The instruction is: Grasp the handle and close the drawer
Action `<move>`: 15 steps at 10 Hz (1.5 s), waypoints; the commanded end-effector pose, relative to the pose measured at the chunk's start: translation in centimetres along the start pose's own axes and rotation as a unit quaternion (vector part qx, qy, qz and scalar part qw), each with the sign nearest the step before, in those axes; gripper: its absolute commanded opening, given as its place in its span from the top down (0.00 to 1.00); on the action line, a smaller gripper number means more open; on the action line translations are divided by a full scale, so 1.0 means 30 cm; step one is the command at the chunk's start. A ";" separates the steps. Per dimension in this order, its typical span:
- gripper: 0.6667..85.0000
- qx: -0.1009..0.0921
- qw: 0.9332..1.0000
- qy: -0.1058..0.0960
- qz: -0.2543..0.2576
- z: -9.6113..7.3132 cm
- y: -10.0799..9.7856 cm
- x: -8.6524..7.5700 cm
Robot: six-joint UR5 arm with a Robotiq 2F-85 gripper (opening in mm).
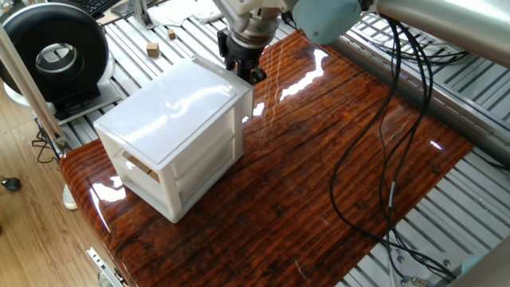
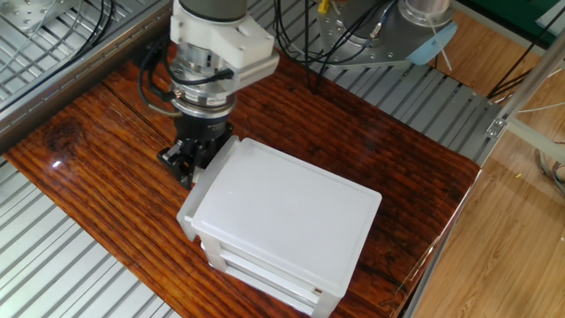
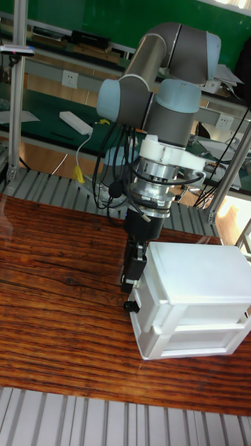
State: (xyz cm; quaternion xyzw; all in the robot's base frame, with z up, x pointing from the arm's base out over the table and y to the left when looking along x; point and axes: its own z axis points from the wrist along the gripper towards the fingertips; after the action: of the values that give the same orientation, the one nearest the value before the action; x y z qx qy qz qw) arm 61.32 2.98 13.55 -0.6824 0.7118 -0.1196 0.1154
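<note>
Drawer (image 2: 189,208): upper one of the white cabinet (image 2: 282,221), pushed almost fully in, only its front edge jutting out on the gripper's side.
Gripper (image 2: 189,162): stood right against that drawer front, black fingers pointing down beside it.
Jaws: closed on the drawer's front handle, as far as could be seen.
Table (image 2: 79,168): glossy wood, carrying the cabinet.

The arm (image 3: 164,66) is built of thick rounded grey segments with pale blue caps at the joints. Its wrist ends in a white flange (image 2: 216,40) above a ring of bare silver metal. Below that sits the gripper (image 3: 132,275), a narrow black block with dark fingers. Black cables (image 3: 115,174) loop loosely around the wrist, and more black cable hangs from the arm's upper links (image 1: 398,119).
</note>
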 end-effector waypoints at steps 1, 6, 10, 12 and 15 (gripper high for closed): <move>0.56 0.001 1.000 -0.004 0.015 -0.006 0.007 -0.030; 0.57 -0.003 1.000 -0.002 0.016 -0.022 0.012 -0.067; 0.58 -0.005 1.000 0.000 0.019 -0.028 0.014 -0.102; 0.58 -0.005 1.000 -0.005 0.021 -0.026 0.017 -0.108; 0.53 0.002 1.000 -0.008 0.021 -0.022 -0.004 -0.071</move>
State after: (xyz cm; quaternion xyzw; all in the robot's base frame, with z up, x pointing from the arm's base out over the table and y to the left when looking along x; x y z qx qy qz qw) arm 60.90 5.53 14.03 -0.6712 0.7229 -0.1171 0.1146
